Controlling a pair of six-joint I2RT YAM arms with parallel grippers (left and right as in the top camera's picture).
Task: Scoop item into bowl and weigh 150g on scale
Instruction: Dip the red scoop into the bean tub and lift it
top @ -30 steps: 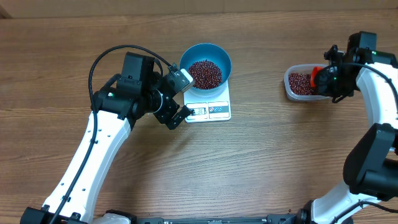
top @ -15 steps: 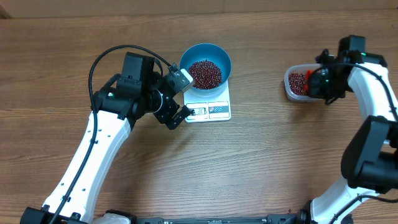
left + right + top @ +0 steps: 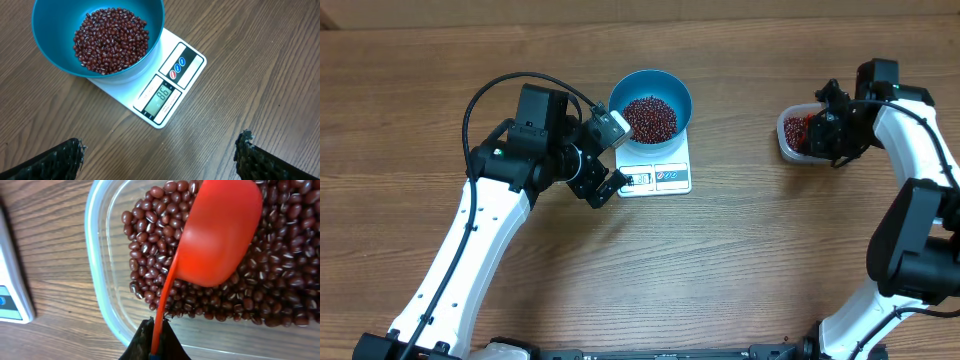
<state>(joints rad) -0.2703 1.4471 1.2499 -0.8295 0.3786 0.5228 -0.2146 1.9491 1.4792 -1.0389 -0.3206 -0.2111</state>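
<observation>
Right jaws, clenching the red scoop [image 3: 220,235], are sliding toward nine o'clock into the tub [image 3: 100,280] at three o'clock, dipping for more beans [image 3: 145,255]. Left jaws are waiting released beside the part-filled bowl [image 3: 50,30] on the scale [image 3: 172,82].

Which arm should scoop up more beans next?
Right. The right gripper is shut on the red scoop, down in the clear tub of beans. The left gripper is open and empty beside the scale.

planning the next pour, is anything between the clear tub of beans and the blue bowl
Nothing visible: only bare wooden table lies between the clear plastic tub and the round blue plastic bowl on the white scale.
</observation>
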